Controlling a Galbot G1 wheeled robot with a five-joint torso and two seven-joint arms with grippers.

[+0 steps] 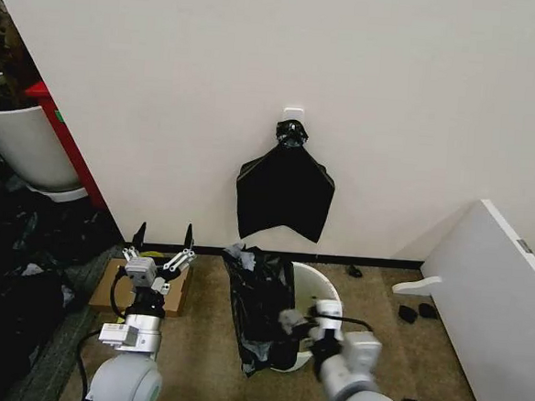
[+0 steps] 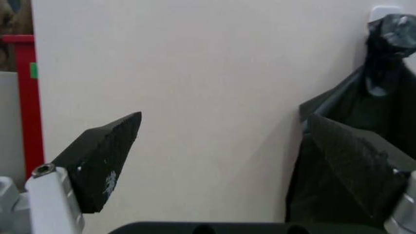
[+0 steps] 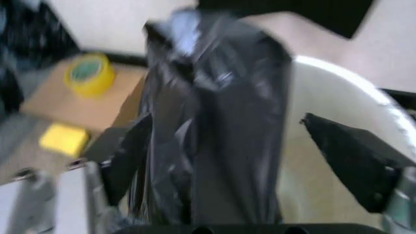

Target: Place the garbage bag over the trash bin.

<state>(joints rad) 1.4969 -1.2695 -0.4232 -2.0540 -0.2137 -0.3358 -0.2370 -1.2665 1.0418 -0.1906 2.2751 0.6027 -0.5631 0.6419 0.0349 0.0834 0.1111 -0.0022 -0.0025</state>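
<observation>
The garbage bag (image 1: 258, 305) hangs upright, long axis vertical, hiding the left rim of the trash bin (image 1: 324, 287). The right gripper (image 3: 244, 161) is spread wide around it; the left gripper (image 1: 164, 241) gapes wide, empty.

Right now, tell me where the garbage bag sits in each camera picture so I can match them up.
Head view: the garbage bag hangs low in the middle, draped over the near-left rim of the trash bin.
Left wrist view: not in it; the black thing there is the bundle on the wall.
Right wrist view: centre, between the open fingers of the right hand.
Shared landmark: the bin's white rim.
</observation>
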